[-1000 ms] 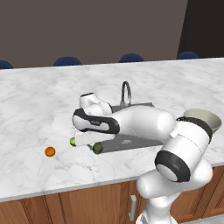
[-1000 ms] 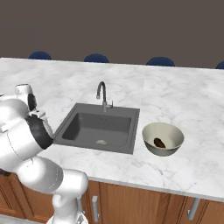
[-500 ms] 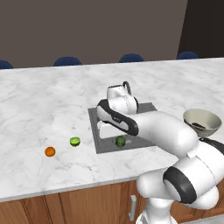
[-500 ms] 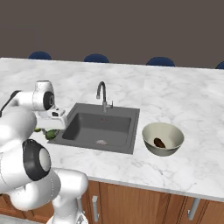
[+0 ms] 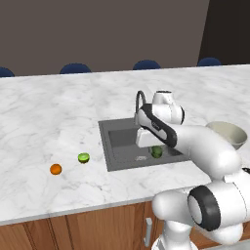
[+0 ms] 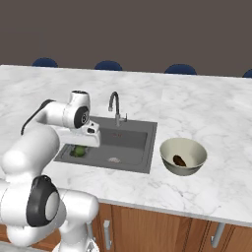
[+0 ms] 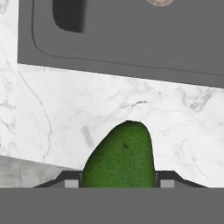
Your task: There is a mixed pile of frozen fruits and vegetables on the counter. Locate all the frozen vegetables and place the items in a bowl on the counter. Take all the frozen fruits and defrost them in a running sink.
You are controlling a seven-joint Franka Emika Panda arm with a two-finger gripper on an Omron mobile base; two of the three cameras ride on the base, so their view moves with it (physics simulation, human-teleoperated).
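Swung rightward, the gripper [image 5: 155, 149] (clamped on the dark green piece [image 7: 120, 156]) hangs over the marble in front of the sink.

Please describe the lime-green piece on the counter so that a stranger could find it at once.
Start at the dark sink set in the white marble counter. On the marble left of the basin lie two small pieces side by side. The lime-green piece is nearer the sink, with a paler top; its neighbour is an orange ball.

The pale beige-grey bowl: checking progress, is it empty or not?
Not empty. The round pale beige-grey bowl holds one dark brown oblong piece, seen in the right base view.
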